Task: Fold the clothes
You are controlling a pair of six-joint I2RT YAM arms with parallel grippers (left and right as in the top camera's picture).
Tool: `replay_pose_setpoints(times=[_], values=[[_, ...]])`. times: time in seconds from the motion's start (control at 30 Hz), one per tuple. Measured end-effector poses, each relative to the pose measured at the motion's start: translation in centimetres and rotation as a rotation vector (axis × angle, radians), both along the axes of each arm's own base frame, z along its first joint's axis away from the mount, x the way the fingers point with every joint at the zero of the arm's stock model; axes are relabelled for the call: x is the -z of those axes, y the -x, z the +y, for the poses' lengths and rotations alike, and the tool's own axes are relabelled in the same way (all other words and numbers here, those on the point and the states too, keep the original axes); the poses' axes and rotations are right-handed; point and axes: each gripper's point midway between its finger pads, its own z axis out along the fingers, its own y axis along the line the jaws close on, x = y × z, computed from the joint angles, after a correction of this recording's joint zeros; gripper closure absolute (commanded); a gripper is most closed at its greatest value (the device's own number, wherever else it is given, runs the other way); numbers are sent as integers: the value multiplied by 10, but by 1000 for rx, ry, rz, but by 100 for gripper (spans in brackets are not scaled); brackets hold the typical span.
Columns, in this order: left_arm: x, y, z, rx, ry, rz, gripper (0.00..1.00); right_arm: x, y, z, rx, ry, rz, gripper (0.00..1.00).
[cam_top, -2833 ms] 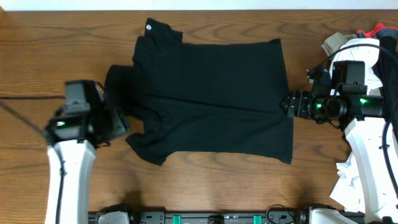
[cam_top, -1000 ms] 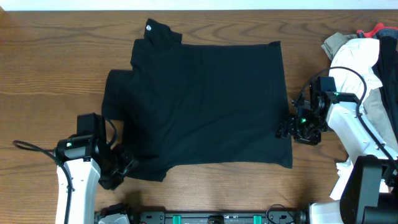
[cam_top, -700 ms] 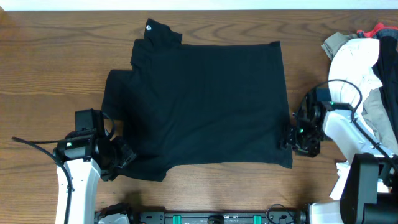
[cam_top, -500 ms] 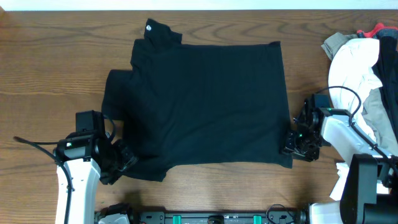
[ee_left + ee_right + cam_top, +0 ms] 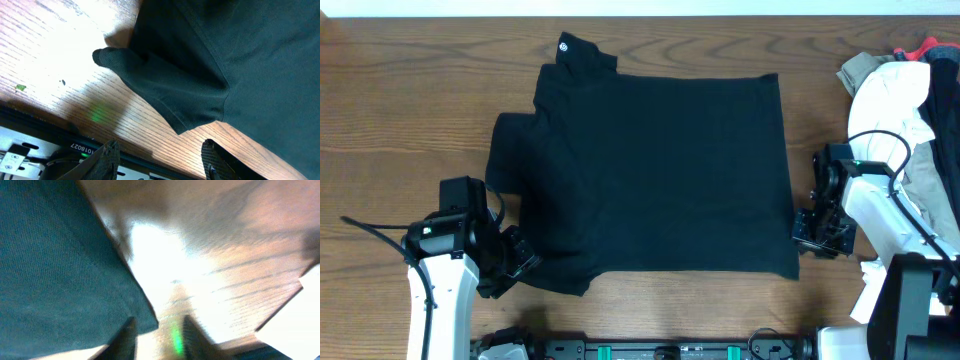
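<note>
1. The wooden surface point(image 5: 400, 120) carries everything. It gives a flat base, so the fold can be laid down rather than dropped.
2. The black shirt point(image 5: 660, 170) lies spread flat between the two hands, its near edge reaching both of them. The step in hand looks like spreading the shirt flat, with the right hand just letting go of its corner.
3. The left hand point(image 5: 515, 268) is raised at the shirt's near corner. It stands half open with nothing held, and its fingers point(image 5: 107, 157) straddle bare wood.
4. The right hand point(image 5: 812, 238) is narrower but also parted. Wood shows between its fingers point(image 5: 126, 339), and I see no grip, though that view is blurred.
5. The sleeve point(image 5: 165, 95) lies just ahead of the left hand. That hand should move away without taking the sleeve.
6. The hem corner point(image 5: 142, 317) pokes into the right hand's gap. It should open and draw away from the corner.
7. The white logo point(image 5: 565, 44) lies far from both hands and marks the far sleeve.
</note>
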Motion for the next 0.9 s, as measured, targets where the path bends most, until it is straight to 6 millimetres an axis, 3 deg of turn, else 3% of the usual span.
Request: replay_pose_setpoints(times=[0.13, 0.23, 0.33, 0.43, 0.57, 0.7, 0.9], values=[[-9, -15, 1, 51, -4, -71, 44, -3, -14, 1, 2, -8, -63, 56], [-26, -38, 3, 99, -20, -179, 44, -12, -33, 3, 3, -22, -127, 54], [-40, -67, 7, 141, -50, -312, 45, -23, -64, 10, -14, -68, -247, 66], [-41, -85, 10, 161, -64, -360, 50, -34, -103, 28, -63, -174, -410, 75], [-17, -105, 13, 178, -51, -312, 55, -48, -134, 47, -108, -288, -552, 80], [22, -117, 11, 189, -4, -210, 54, -54, -153, 56, -134, -339, -633, 73], [72, -124, 11, 198, 35, -96, 55, -39, -171, 63, -171, -364, -659, 82]])
